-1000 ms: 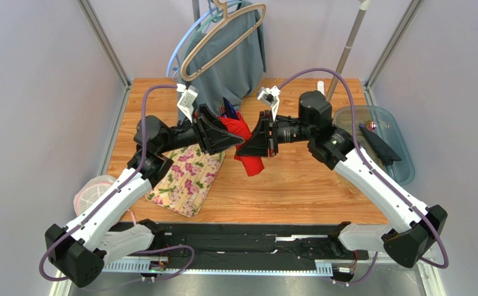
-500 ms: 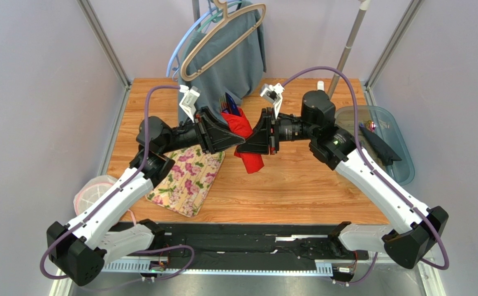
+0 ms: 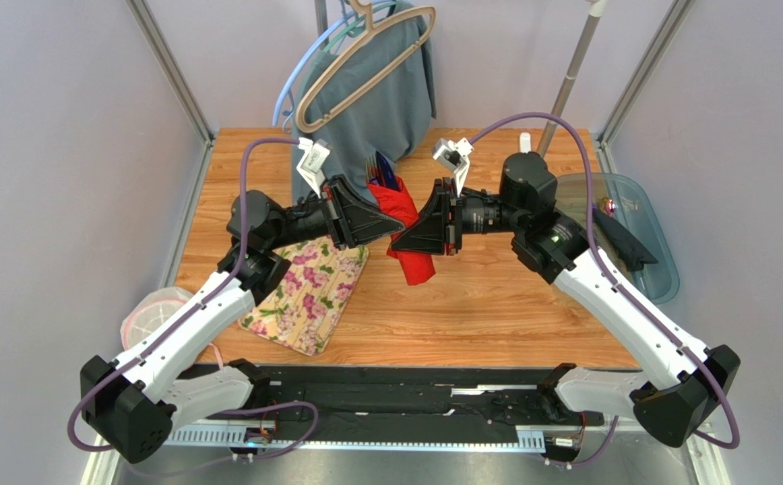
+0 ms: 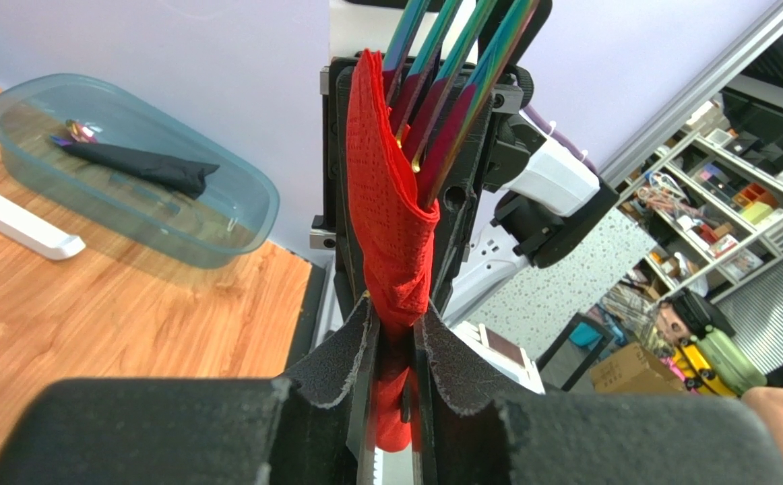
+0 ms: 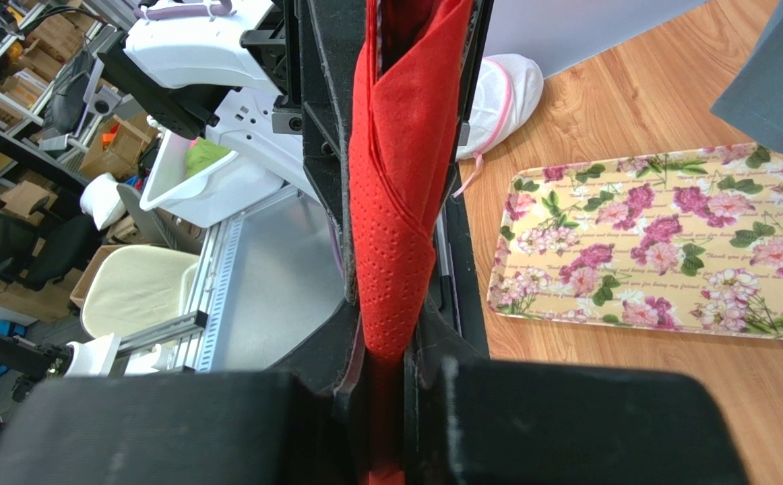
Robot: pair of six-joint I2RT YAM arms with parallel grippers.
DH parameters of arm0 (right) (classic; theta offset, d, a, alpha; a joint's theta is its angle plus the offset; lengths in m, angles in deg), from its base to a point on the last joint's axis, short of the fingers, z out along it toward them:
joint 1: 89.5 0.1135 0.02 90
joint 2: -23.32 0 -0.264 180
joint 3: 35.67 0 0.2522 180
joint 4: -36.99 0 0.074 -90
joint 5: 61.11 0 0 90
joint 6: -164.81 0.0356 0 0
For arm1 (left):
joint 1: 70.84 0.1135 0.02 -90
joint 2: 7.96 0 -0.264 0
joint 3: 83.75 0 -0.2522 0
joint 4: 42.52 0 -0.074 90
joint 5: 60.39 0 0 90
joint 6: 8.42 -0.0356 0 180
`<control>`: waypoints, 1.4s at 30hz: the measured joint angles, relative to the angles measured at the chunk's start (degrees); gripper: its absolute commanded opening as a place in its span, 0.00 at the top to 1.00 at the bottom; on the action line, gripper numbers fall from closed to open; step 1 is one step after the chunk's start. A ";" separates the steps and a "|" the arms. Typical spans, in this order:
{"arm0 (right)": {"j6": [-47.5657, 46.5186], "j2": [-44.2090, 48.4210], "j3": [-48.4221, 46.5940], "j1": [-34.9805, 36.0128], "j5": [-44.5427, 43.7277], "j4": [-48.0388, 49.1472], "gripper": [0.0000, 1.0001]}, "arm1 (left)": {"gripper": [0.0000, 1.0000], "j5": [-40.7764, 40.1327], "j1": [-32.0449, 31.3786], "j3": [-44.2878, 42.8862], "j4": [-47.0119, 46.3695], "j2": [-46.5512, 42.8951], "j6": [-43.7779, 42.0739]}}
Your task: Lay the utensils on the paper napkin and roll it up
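Observation:
The red paper napkin (image 3: 403, 217) is rolled into a bundle and held in the air above the table, between both grippers. Several thin utensils (image 3: 378, 170) stick out of its far end; in the left wrist view they show as iridescent blue-green-purple handles (image 4: 456, 71) rising from the red roll (image 4: 390, 222). My left gripper (image 3: 389, 230) is shut on the roll from the left. My right gripper (image 3: 404, 234) is shut on it from the right; its wrist view shows the red roll (image 5: 401, 202) pinched between the pads.
A cream floral mat (image 3: 310, 288) lies at the table's left. A grey-green garment on hangers (image 3: 385, 91) hangs at the back. A clear teal tub (image 3: 618, 232) with a dark item sits at the right. A white mesh bag (image 3: 158, 313) lies off the left edge.
Both grippers, holding the napkin roll, have stayed in nearly the same place; the roll stays gripped between them.

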 measured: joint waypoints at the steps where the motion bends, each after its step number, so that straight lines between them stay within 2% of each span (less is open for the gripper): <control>1: 0.09 0.11 0.00 0.00 0.00 0.00 1.00 | 0.88 -0.04 -0.17 0.00 -0.17 0.02 0.07; 2: 0.20 0.22 0.00 0.00 0.02 -0.04 1.00 | 0.98 -0.20 -0.46 0.00 -0.20 0.02 0.07; 12: 0.81 0.57 0.00 -0.26 -0.02 -0.76 0.97 | 1.00 -0.94 -1.16 0.00 -0.22 0.15 -0.07; 15: 0.46 0.59 0.00 -0.26 -0.24 -1.31 0.87 | 1.00 -1.03 -1.14 0.00 -0.15 0.17 -0.07; 16: 0.26 0.66 -0.02 -0.26 -0.42 -1.70 0.78 | 1.00 -1.01 -1.09 0.00 -0.07 0.20 -0.07; 21: -1.75 1.05 -0.04 -0.26 -1.31 -3.56 0.63 | 1.00 -0.90 -0.33 0.00 0.57 0.90 0.35; 25: -2.93 1.07 -0.04 -0.33 -1.86 -4.96 0.55 | 1.00 -0.92 0.09 0.00 1.42 1.64 0.52; 33: -3.63 1.31 -0.04 -2.16 -2.10 -7.58 0.50 | 1.00 -1.33 0.17 0.00 2.60 2.49 0.52; 42: -3.41 1.33 -0.04 -4.79 -2.19 -10.58 0.54 | 1.00 -1.49 0.42 0.00 2.97 2.71 0.55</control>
